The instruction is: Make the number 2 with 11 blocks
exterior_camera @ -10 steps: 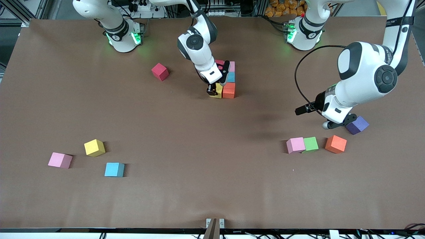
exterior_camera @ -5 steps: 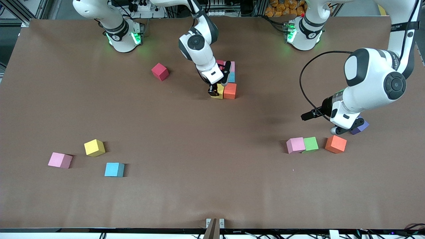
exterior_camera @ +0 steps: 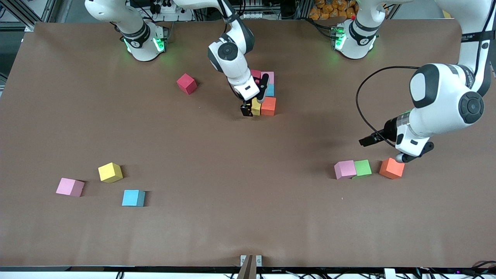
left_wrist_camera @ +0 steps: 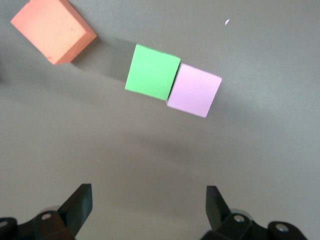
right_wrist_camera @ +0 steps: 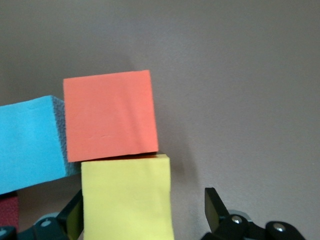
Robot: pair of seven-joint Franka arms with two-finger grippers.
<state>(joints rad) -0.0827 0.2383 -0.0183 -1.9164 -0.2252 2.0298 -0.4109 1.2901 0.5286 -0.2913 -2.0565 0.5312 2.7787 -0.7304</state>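
My right gripper (exterior_camera: pixel 250 109) is open and low around a yellow block (exterior_camera: pixel 256 106), which sits on the table against an orange block (exterior_camera: pixel 268 105). In the right wrist view the yellow block (right_wrist_camera: pixel 126 197) lies between the fingers (right_wrist_camera: pixel 216 207), with a gap on one side, touching the orange block (right_wrist_camera: pixel 110 115). Light blue (exterior_camera: pixel 270 90), pink (exterior_camera: pixel 269 77) and red (exterior_camera: pixel 255 73) blocks adjoin them. My left gripper (exterior_camera: pixel 405 157) is open and empty, well above the table beside another orange block (exterior_camera: pixel 391 168). The purple block is hidden.
Pink (exterior_camera: pixel 345 169) and green (exterior_camera: pixel 362 168) blocks touch each other next to the orange one, also in the left wrist view (left_wrist_camera: pixel 152 71). Loose blocks: red (exterior_camera: pixel 186 83), yellow (exterior_camera: pixel 110 172), pink (exterior_camera: pixel 70 187), light blue (exterior_camera: pixel 133 198).
My left arm has swung toward its own end of the table and now covers the purple block. My right gripper has shifted slightly, and more of the yellow block shows.
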